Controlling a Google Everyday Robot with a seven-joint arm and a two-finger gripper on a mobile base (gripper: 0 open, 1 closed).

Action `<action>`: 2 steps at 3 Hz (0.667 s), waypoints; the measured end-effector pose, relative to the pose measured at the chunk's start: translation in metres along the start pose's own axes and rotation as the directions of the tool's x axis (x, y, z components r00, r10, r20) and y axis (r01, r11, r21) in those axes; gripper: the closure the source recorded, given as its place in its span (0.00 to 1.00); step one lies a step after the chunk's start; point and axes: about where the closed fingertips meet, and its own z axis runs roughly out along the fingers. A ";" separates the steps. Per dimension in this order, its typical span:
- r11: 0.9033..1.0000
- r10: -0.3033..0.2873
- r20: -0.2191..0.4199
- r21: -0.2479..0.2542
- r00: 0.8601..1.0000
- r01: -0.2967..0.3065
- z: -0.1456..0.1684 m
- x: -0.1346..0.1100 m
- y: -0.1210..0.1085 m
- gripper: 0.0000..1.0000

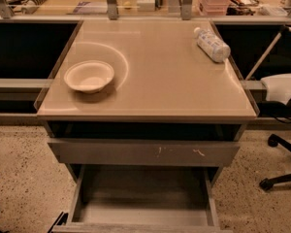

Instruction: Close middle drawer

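Note:
The middle drawer [143,198] stands pulled far out at the bottom of the camera view. Its box-like grey interior looks empty, and its plain front panel [140,227] lies at the frame's lower edge. Above it is the taller grey drawer front with pale scratch marks [143,153], with a dark gap between it and the cabinet's tan top [155,96]. The gripper is not in view, and no part of the arm shows.
A white bowl [88,75] sits on the left of the tan top and a plastic bottle [212,44] lies at its back right. An office chair [281,125] stands on the speckled floor to the right. Cluttered benches run along the back.

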 end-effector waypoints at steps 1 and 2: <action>0.998 -0.065 0.025 -0.022 0.998 0.066 -0.002 -0.032 0.004 0.00; 0.998 -0.044 0.060 -0.047 0.997 0.047 -0.001 -0.035 -0.004 0.00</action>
